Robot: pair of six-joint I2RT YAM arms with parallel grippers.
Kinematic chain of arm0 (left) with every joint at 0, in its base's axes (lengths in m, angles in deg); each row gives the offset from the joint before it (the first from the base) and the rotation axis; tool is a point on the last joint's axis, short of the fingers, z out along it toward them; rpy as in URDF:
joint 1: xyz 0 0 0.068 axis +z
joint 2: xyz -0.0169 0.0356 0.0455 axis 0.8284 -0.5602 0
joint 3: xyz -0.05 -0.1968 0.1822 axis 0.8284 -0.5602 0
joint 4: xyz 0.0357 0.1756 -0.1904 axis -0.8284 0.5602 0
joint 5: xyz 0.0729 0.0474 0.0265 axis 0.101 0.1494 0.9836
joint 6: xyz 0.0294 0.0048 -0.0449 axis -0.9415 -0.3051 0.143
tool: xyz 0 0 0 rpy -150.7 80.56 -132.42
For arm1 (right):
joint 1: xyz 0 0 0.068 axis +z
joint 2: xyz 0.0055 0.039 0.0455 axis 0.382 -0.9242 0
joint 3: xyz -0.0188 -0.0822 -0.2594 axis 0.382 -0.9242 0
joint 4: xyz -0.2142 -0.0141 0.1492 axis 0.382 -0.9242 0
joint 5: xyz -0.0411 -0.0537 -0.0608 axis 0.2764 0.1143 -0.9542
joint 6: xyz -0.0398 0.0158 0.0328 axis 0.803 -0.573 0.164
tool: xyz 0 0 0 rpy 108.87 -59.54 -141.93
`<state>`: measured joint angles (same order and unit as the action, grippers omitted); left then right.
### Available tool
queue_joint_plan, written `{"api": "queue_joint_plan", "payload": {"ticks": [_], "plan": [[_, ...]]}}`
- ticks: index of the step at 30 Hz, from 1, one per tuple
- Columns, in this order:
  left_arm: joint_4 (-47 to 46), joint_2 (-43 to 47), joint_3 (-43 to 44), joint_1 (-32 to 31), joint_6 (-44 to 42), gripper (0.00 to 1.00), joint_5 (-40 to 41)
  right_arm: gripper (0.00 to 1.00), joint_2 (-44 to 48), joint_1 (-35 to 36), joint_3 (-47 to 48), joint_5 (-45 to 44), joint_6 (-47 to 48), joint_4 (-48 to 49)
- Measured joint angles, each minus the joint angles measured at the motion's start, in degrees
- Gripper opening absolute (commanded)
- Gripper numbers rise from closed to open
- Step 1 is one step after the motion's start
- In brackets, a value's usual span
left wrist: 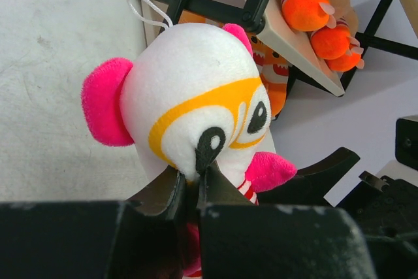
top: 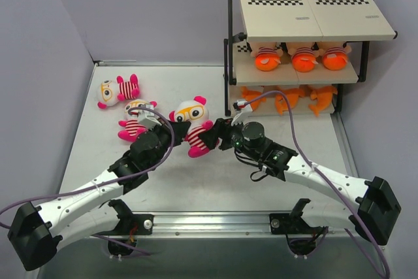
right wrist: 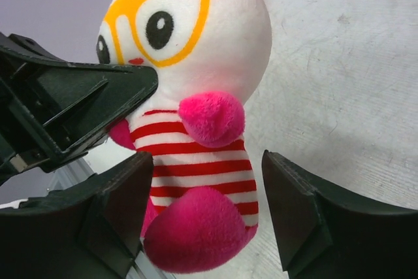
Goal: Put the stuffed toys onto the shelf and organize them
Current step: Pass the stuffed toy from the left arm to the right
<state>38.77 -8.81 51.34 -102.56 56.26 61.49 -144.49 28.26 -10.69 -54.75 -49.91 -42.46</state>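
Note:
A white-faced stuffed toy with yellow glasses and pink limbs [top: 191, 117] is held upright between the two arms. My left gripper [left wrist: 191, 184] is shut on the lower edge of its face [left wrist: 189, 89]. My right gripper [right wrist: 209, 194] is open, a finger on each side of the toy's red-striped belly [right wrist: 196, 161]; the left finger lies close against it and the right stands apart. Two more glasses toys [top: 116, 91] [top: 134, 122] lie on the table at the left. The shelf [top: 313, 14] stands at the back right, with striped dolls [top: 302, 58] on the middle board and orange sharks [top: 287, 99] on the bottom.
Purple cables [top: 287, 112] loop over both arms. Grey walls close in the table on the left and at the back. The shelf's black frame [left wrist: 255, 4] shows just behind the held toy in the left wrist view.

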Motion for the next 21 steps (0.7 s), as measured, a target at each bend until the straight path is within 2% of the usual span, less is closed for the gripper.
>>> {"api": "queue_joint_plan", "payload": {"ticks": [4,5,6,8,10,12,13,14,15,16,19,20,21], "plan": [[-0.9,-0.15,0.85,-0.94,-2.82,0.04,0.13,0.54,-1.14,0.02,1.29,-1.07,0.96,-0.87],[-1.11,-0.15,0.98,-0.96,-3.48,0.04,0.15,0.5,-1.31,0.02,1.55,-1.2,1.22,-1.01],[-1.2,-0.17,1.16,-0.96,-4.13,0.07,0.15,0.4,-1.4,0.02,1.75,-1.27,1.44,-1.14],[-1.25,-0.2,1.49,-1.03,-5.38,0.11,0.09,0.3,-1.4,0.28,2.12,-1.38,2.19,-1.4],[-1.55,-0.24,1.77,-1.07,-6.78,0.26,0.02,0.18,-1.4,0.48,2.62,-1.31,2.95,-1.7],[-1.62,-0.28,2.16,-1.07,-7.96,0.33,-0.11,0.07,-1.4,0.48,3.23,-1.25,4.02,-2.23],[-1.6,-0.37,2.47,-1.07,-8.68,0.41,-0.2,0.03,-1.4,0.48,3.61,-1.27,4.59,-2.58],[-1.55,-0.46,2.84,-1.07,-9.4,0.44,-0.2,0.0,-1.38,0.48,4.0,-1.29,5.25,-3.04],[-1.44,-0.5,3.32,-1.07,-10.16,0.48,-0.22,0.0,-1.38,0.42,4.52,-1.36,5.81,-3.69],[-1.31,-0.59,3.89,-1.07,-10.99,0.57,-0.24,0.0,-1.31,0.26,5.07,-1.38,6.27,-4.35],[-0.13,-0.57,6.12,-1.07,-13.9,0.7,-0.35,0.0,-0.52,-0.83,7.32,-1.22,8.13,-7.15],[0.44,-0.57,7.1,-1.07,-15.02,0.78,-0.39,0.0,-0.09,-1.42,8.11,-1.03,8.68,-8.17],[1.16,-0.52,8.2,-1.05,-16.33,0.81,-0.42,0.0,0.46,-2.34,9.18,-0.44,9.22,-9.57]]}}
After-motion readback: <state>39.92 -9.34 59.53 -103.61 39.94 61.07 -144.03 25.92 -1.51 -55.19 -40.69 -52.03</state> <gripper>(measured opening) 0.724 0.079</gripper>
